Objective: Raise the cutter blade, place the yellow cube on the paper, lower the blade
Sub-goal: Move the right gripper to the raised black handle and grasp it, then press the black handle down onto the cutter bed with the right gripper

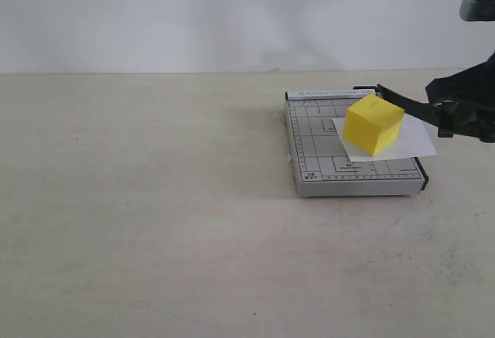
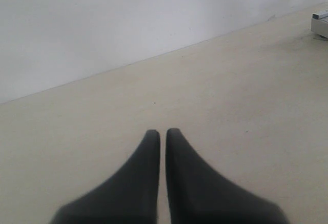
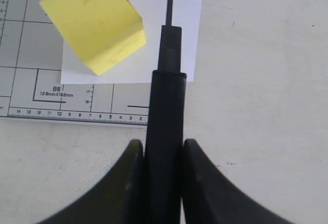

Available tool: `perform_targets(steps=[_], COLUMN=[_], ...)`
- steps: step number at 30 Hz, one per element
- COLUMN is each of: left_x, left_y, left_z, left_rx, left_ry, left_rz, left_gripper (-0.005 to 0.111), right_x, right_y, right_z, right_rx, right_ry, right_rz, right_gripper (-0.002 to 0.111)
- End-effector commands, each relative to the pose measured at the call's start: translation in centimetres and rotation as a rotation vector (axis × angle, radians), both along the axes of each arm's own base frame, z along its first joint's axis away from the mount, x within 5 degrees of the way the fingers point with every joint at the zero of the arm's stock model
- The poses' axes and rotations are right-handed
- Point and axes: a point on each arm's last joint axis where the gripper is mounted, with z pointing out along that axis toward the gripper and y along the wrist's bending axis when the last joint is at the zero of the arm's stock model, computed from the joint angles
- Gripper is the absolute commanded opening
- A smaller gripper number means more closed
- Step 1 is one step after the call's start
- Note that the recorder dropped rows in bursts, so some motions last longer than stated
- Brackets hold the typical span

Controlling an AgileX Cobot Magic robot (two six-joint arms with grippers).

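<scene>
The yellow cube (image 1: 373, 124) (image 3: 95, 23) rests on the white paper (image 1: 412, 142) (image 3: 134, 62), which lies skewed on the grey gridded cutter board (image 1: 317, 141) (image 3: 31, 75). The cutter blade (image 1: 406, 105) (image 3: 165, 106) slopes up from its hinge at the board's far edge towards the right, raised above the paper. My right gripper (image 1: 447, 117) (image 3: 164, 149) is shut on the blade's thick black handle. My left gripper (image 2: 162, 134) is shut on nothing, over bare table far from the board; it does not show in the exterior view.
A pale wall rises behind the beige table (image 1: 155, 199). A corner of the cutter board (image 2: 320, 21) shows at the edge of the left wrist view.
</scene>
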Motion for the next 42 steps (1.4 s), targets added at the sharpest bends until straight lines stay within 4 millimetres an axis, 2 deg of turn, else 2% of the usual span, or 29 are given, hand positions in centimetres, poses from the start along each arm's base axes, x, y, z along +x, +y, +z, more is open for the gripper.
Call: perform_targets(steps=[1, 6, 13, 18, 31, 33, 38, 42], left_x=[0.0, 0.0, 0.0, 0.0, 0.0, 0.0, 0.0, 0.0], left_y=[0.0, 0.0, 0.0, 0.0, 0.0, 0.0, 0.0, 0.0], left_z=[-0.1, -0.1, -0.1, -0.1, -0.1, -0.1, -0.1, -0.1], left_rx=[-0.01, -0.01, -0.01, -0.01, -0.01, -0.01, -0.01, -0.01], left_ry=[-0.003, -0.003, -0.005, -0.005, -0.003, -0.003, -0.003, -0.003], left_rz=[0.005, 0.005, 0.006, 0.006, 0.005, 0.005, 0.005, 0.005], left_gripper=[0.004, 0.004, 0.004, 0.004, 0.004, 0.004, 0.004, 0.004], right_x=[0.2, 0.2, -1.1, -1.8, -1.8, -1.8, -1.8, -2.1], right_y=[0.1, 0.1, 0.2, 0.2, 0.2, 0.2, 0.2, 0.2], right_z=[-0.3, -2.2, -7.8, -10.1, -10.2, -10.2, -10.2, -10.0], right_rx=[0.011, 0.016, 0.04, 0.042, 0.043, 0.043, 0.043, 0.047], right_ry=[0.012, 0.062, 0.188, 0.23, 0.23, 0.23, 0.228, 0.251], right_rz=[-0.001, -0.007, -0.038, -0.039, -0.041, -0.041, -0.041, -0.041], right_gripper=[0.0, 0.0, 0.0, 0.0, 0.001, 0.009, 0.04, 0.045])
